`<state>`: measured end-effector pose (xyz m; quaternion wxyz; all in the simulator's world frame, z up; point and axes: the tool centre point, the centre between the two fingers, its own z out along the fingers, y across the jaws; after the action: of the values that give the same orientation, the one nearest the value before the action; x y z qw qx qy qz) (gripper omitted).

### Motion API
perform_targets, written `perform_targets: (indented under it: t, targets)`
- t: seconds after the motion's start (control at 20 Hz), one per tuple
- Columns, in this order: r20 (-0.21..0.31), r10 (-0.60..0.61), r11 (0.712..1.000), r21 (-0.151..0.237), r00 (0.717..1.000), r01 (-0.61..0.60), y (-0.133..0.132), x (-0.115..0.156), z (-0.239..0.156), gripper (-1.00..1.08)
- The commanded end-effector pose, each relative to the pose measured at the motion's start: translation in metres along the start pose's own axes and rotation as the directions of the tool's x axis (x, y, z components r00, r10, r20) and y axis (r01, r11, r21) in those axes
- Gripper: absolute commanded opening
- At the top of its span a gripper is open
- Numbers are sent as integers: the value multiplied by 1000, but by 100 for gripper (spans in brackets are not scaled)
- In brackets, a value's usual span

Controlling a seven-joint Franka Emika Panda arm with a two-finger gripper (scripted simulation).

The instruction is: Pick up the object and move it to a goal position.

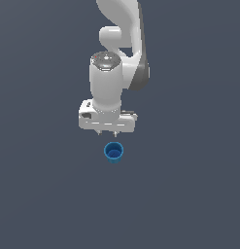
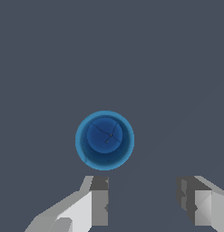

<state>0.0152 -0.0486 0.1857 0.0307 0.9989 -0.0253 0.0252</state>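
The object is a small round blue cup (image 1: 113, 152) standing upright on the dark grey floor, its open mouth facing up. In the wrist view the cup (image 2: 104, 140) shows from straight above, with a darker blue bottom inside a lighter rim. My gripper (image 1: 107, 133) hangs just above and slightly behind the cup, pointing down. It is open, with nothing between the fingers (image 2: 99, 201). In the wrist view the gripper (image 2: 143, 199) is offset from the cup, which lies beyond the fingertips rather than between them.
The white arm (image 1: 116, 58) rises behind the gripper toward the top of the exterior view. The flat dark grey floor (image 1: 43, 194) stretches all around.
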Motion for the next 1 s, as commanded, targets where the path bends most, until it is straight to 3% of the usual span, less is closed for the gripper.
perform_targets:
  t: [0.0, 0.5, 0.95]
  targets:
    - [-1, 22, 1000, -3, 1000, -22, -1, -1, 3, 28]
    - [-15, 189, 982, -26, 982, -189, -6, -5, 21, 28]
    - [-47, 387, 920, -48, 921, -389, -11, -12, 42, 28]
